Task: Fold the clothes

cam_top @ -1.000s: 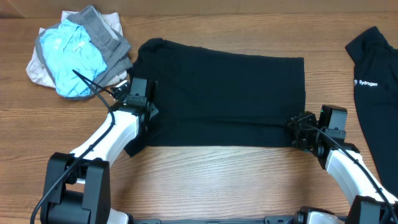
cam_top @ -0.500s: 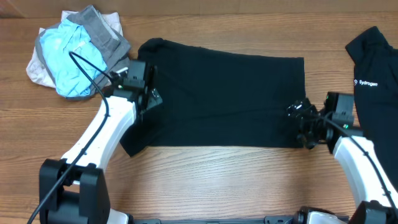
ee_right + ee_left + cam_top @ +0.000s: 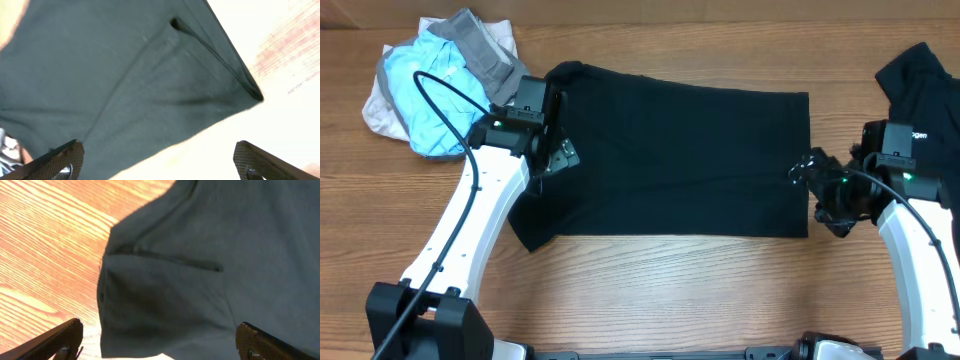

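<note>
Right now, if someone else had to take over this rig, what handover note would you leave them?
Left gripper: open, holding nothing, over the left edge of the black garment.
Right gripper: open, holding nothing, over its right edge.
The garment lies flat mid-table as a wide rectangle.
Done: it seems folded once already.
Left: regrasp and fold it down small.

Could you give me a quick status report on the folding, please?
Left gripper open, right gripper open, both empty. Black garment lying flat, wide rectangle. Nothing on it; clothes bundle and lettered garment off to the sides.
</note>
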You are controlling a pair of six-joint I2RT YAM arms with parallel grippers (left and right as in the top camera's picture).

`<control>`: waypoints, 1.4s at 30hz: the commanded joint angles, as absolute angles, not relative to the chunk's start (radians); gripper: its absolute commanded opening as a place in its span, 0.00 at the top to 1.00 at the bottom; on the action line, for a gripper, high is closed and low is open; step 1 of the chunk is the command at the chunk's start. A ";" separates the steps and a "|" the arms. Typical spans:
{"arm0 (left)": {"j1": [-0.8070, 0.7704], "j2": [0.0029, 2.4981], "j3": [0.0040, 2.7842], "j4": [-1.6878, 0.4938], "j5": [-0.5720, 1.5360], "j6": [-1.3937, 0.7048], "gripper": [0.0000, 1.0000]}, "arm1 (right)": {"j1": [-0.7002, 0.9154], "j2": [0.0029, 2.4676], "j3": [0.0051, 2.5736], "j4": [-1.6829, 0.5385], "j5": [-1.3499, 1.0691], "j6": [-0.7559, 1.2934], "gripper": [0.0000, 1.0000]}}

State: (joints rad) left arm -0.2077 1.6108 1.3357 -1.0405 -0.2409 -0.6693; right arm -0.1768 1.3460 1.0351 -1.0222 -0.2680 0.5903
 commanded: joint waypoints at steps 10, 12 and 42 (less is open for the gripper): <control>-0.202 1.762 1.332 -1.156 -0.133 -0.653 0.28 | -0.178 1.425 0.938 -1.025 -0.253 0.568 0.22; -0.200 1.779 1.332 -1.164 -0.171 -0.660 0.40 | -0.178 1.425 0.930 -1.019 -0.253 0.567 0.33; 0.133 1.847 1.299 -0.926 0.113 -0.330 0.00 | -0.178 1.425 0.870 -1.012 -0.283 0.526 0.36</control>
